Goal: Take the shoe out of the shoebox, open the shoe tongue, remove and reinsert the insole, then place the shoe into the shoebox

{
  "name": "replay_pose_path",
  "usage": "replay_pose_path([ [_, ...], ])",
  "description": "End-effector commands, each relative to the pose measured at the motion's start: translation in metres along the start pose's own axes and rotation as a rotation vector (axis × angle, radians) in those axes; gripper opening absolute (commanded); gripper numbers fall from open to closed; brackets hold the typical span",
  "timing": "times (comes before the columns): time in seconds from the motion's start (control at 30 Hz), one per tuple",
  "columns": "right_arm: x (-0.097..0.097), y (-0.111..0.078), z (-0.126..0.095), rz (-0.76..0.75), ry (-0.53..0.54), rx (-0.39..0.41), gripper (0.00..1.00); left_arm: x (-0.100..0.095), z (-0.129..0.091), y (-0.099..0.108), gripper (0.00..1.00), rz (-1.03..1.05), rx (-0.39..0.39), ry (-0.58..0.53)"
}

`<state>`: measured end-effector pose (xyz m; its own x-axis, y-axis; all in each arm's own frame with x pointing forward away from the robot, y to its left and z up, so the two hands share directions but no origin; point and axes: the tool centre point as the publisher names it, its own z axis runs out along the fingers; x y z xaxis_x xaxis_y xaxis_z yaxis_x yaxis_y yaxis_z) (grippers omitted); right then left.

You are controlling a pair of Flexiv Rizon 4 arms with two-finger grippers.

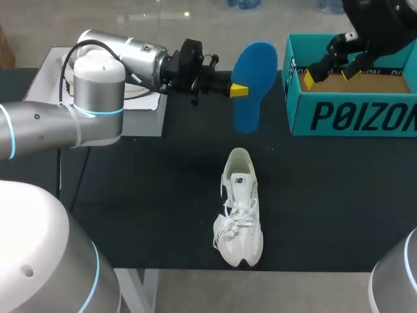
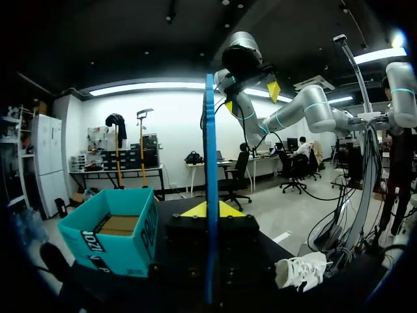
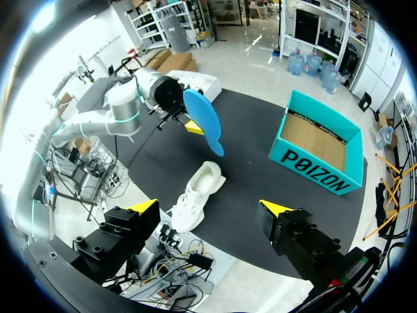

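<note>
Shoebox [image 1: 291, 91] bears black lettering [image 1: 358, 117]; left gripper [image 1: 238, 90] pinches blue insole [image 1: 255, 62].

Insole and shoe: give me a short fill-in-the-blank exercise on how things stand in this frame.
1. The left gripper is shut on the ___ insole.
2. The white shoe lies on the table, ___ the shoebox.
3. The right gripper is raised off the table with its fingers ___.

Missing words: blue; outside; open.
</note>
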<state>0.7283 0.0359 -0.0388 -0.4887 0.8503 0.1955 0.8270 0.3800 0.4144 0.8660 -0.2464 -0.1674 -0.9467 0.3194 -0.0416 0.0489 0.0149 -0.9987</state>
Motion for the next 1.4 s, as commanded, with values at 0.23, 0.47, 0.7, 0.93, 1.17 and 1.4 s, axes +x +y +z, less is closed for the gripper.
replay_pose_path([
  [0.23,0.001,0.002,0.001,0.002,-0.001,0.005,1.0,0.005,0.004,-0.011,0.0,0.204,0.017,-0.016],
  [0.47,0.001,0.002,0.001,0.002,-0.001,0.005,1.0,0.014,-0.003,-0.02,0.0,0.476,0.105,-0.03],
  [0.7,0.001,0.002,0.001,0.002,-0.001,0.005,1.0,0.023,-0.009,-0.022,0.0,0.632,0.138,-0.035],
  [0.93,0.001,0.002,0.001,0.002,-0.001,0.005,1.0,0.025,-0.016,-0.017,0.0,0.697,0.133,-0.029],
  [1.17,0.001,0.002,0.001,0.002,-0.001,0.005,1.0,0.024,-0.018,-0.012,0.0,0.749,0.063,-0.058],
  [1.4,0.001,0.002,0.001,0.002,-0.001,0.005,1.0,0.024,-0.022,-0.002,0.0,0.754,0.003,-0.113],
])
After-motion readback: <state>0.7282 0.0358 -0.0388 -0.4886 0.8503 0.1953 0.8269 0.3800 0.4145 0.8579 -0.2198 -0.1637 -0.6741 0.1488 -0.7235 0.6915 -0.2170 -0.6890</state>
